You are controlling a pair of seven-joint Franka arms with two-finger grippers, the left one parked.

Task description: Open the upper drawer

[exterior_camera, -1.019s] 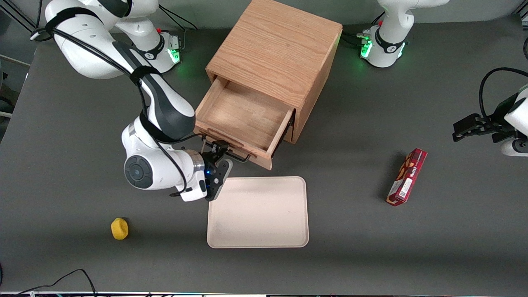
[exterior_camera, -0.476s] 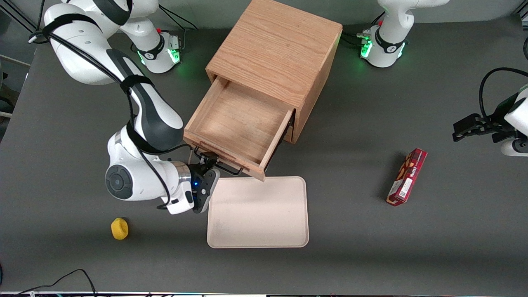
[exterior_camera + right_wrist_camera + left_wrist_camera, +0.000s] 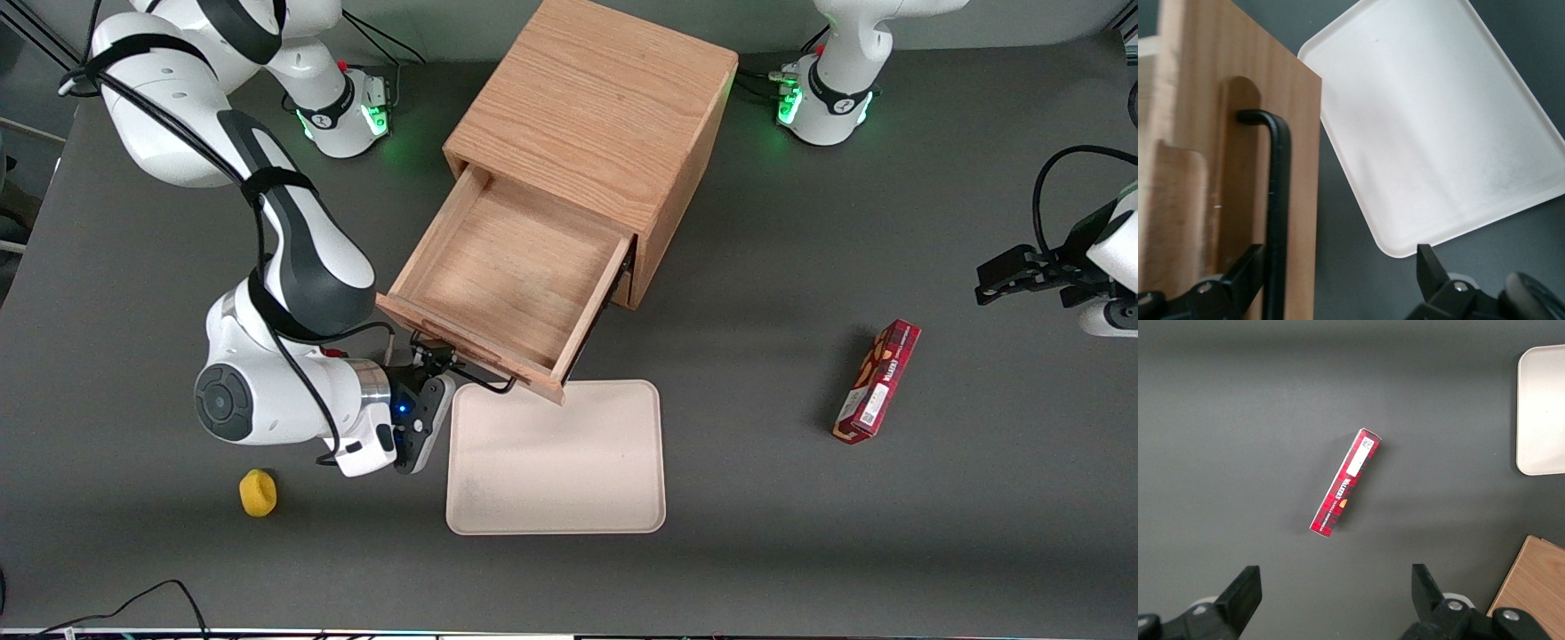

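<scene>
1. A small yellow object [image 3: 258, 492] lies on the dark table [image 3: 800, 533] toward the working arm's end, nearer the front camera than the gripper.
2. The gripper [image 3: 433, 360] sits in front of the upper drawer's front panel, at the handle's end toward the working arm. In the right wrist view the gripper [image 3: 1335, 267] has its fingers spread wide and clamps nothing.
3. The thin black handle [image 3: 1278, 200] runs between the fingers. It lies close against one finger [image 3: 1238, 277] and well apart from the other finger [image 3: 1429, 267].
4. The upper drawer [image 3: 511, 271] is pulled far out of the oak cabinet [image 3: 591, 107], and its bare wooden floor shows. The handle [image 3: 484, 380] spans the front panel [image 3: 1198, 167], on the side facing the front camera.
5. A pale tray [image 3: 556, 462] lies flat just in front of the drawer, nearer the front camera. The drawer's front corner shows over the tray's rim.
6. A red box [image 3: 876, 382] lies on the table toward the parked arm's end, well apart from the tray.
</scene>
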